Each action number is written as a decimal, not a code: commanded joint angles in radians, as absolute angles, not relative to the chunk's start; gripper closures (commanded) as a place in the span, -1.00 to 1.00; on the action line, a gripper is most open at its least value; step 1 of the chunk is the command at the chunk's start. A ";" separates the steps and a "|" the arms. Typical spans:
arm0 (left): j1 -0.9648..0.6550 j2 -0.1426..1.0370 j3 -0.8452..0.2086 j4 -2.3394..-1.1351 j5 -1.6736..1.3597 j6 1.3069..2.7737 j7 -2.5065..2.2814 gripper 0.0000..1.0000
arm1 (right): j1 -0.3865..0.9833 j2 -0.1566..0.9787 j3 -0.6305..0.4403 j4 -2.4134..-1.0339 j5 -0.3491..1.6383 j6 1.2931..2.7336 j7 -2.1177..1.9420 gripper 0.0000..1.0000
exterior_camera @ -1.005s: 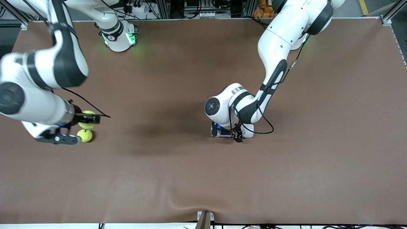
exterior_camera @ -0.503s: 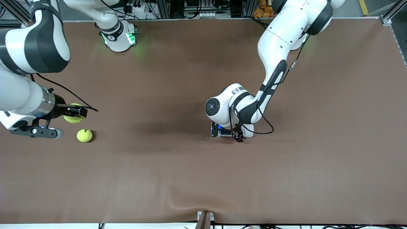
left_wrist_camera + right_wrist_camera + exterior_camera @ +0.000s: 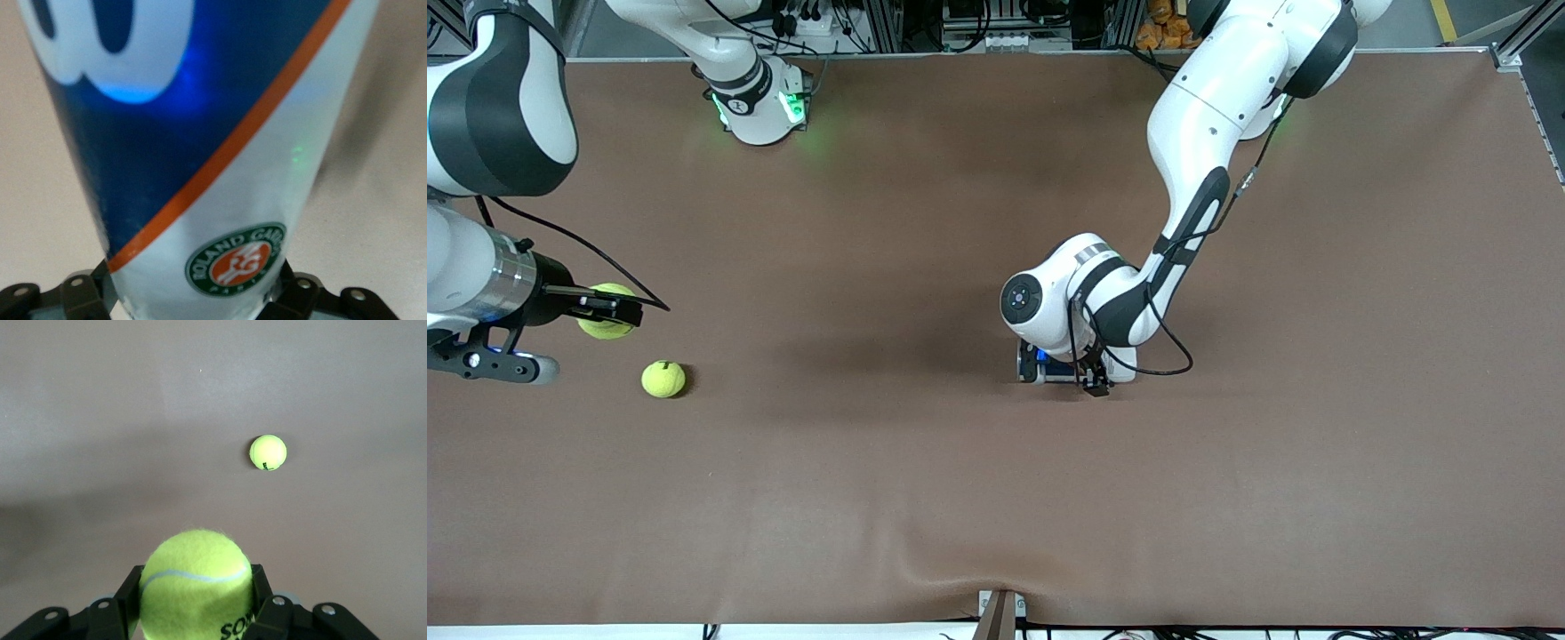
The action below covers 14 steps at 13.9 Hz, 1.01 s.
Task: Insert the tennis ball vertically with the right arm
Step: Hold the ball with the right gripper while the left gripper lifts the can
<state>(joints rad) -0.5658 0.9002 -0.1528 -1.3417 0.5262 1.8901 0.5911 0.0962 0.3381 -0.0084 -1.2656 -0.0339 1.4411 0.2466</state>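
Right gripper: the right arm's black two-finger gripper is up in the air over the brown mat at the right arm's end of the table, its jaws clamped on a fuzzy yellow-green tennis ball.
Held ball: in the right wrist view the yellow-green tennis ball sits between the black fingers, a white seam curving across it and black lettering near its lower edge.
Second ball: another fuzzy yellow-green tennis ball lies alone on the mat, nearer to the front camera than the spot under the held ball and apart from the gripper; the right wrist view shows it resting on bare mat.
Left gripper: the left arm's black gripper is low at the middle of the table, at a blue and white cylindrical ball can that is mostly hidden under the arm's wrist in the front view.
Can: the left wrist view shows the can close up, blue above, pale below, with an orange diagonal stripe and a round green and orange "Roland Garros" badge, set between the black fingers.
Left grip: I cannot tell whether the fingers press on the can or stand just beside it.
Table: a brown mat covers the table.
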 commanded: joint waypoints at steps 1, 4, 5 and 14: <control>-0.577 0.910 -0.144 -1.331 0.545 1.878 0.574 -0.54 | 0.081 0.322 0.005 -1.264 -0.020 1.427 0.216 1.00; -0.577 0.907 -0.144 -1.331 0.545 1.879 0.575 -0.54 | 0.069 0.321 0.005 -1.264 -0.020 1.427 0.210 1.00; -0.577 0.905 -0.144 -1.331 0.545 1.879 0.578 -0.54 | 0.071 0.321 0.005 -1.264 -0.020 1.427 0.209 1.00; -0.578 0.881 -0.179 -1.318 0.528 1.900 0.568 -0.54 | 0.069 0.321 0.006 -1.264 -0.020 1.427 0.206 1.00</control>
